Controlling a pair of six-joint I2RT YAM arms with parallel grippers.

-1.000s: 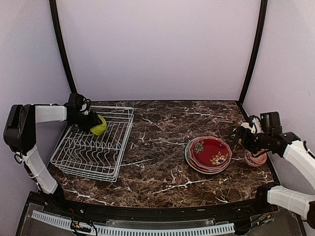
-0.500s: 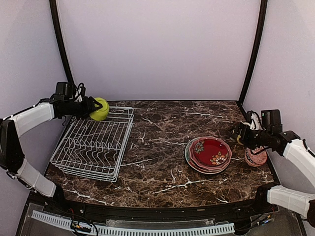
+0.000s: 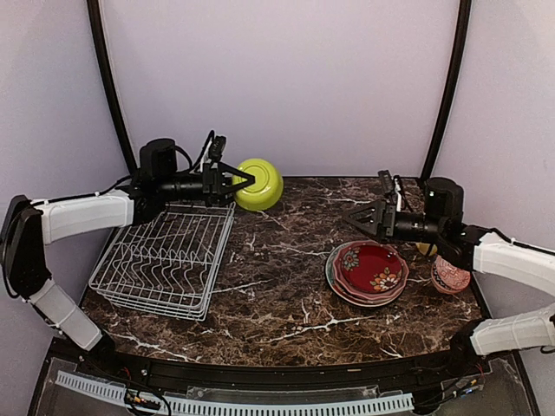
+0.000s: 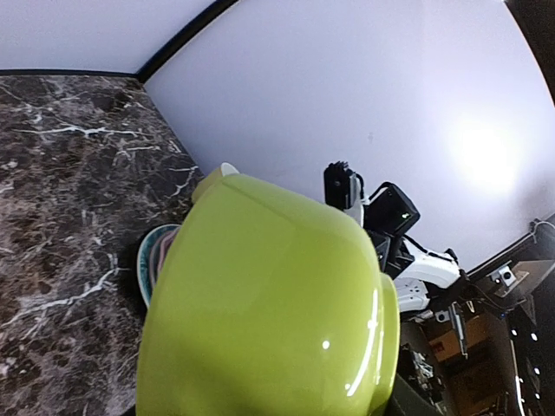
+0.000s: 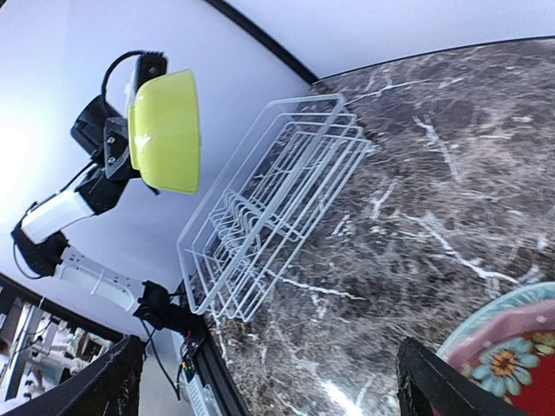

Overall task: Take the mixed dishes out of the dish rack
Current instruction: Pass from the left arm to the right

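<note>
While the lime-green bowl (image 3: pixel 260 185) is clamped at its rim by the left gripper (image 3: pixel 238 181), it is held in the air, tipped on its side, just past the far right corner of the dish rack (image 3: pixel 165 256). In the left wrist view, the frame is largely filled by the bowl's glossy outer wall (image 4: pixel 269 303). The rack is set at the left of the marble table (image 3: pixel 277 295). The right gripper (image 3: pixel 354 220) is held above the table with its jaws spread wide and nothing between them, just beside the stack of plates (image 3: pixel 368 273), which is topped by a dark red floral one. A red-white patterned bowl (image 3: pixel 451 278) is placed near the table's right edge, below the right arm.
</note>
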